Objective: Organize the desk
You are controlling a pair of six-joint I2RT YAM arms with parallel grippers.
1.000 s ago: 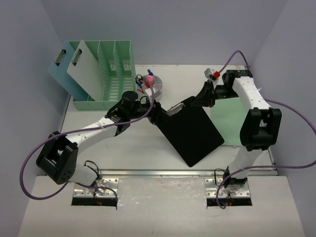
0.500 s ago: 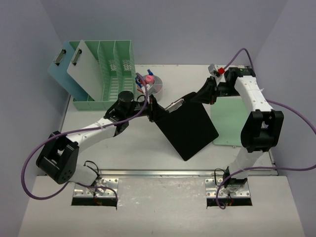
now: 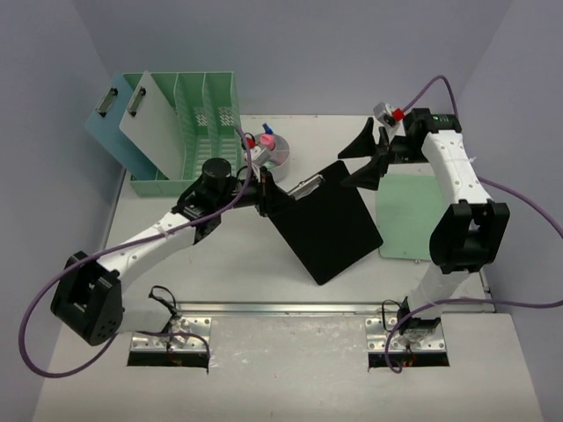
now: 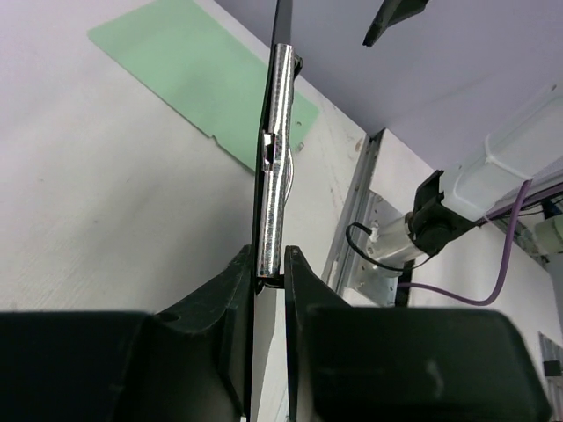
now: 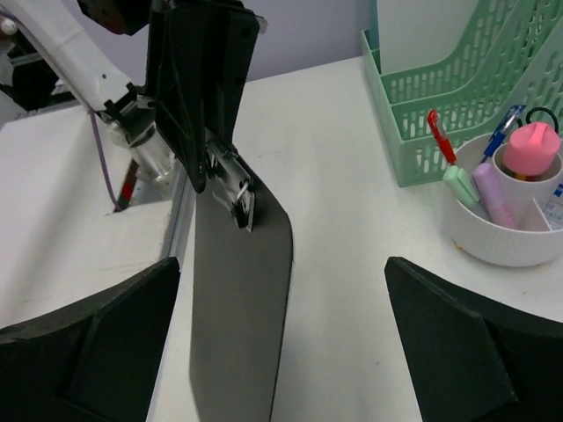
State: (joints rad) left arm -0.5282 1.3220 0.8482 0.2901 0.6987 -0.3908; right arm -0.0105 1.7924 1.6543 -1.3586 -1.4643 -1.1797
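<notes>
Left gripper [image 4: 268, 264]: clenched on black clipboard [image 3: 330, 229], at its clip end
Right gripper [image 3: 362, 161]: jaws spread wide, just beside the clipboard's top edge, holding nothing
Desk [image 3: 220, 264]: white top beneath both arms; clipboard tilted over it, perhaps touching

The desk [image 3: 237, 264] is a flat, white, rectangular tabletop with a metal rail [image 3: 290, 308] along its near edge.

Tilted clipboard [image 3: 330, 229] — barrier over desk [image 3: 220, 272] centre
</notes>
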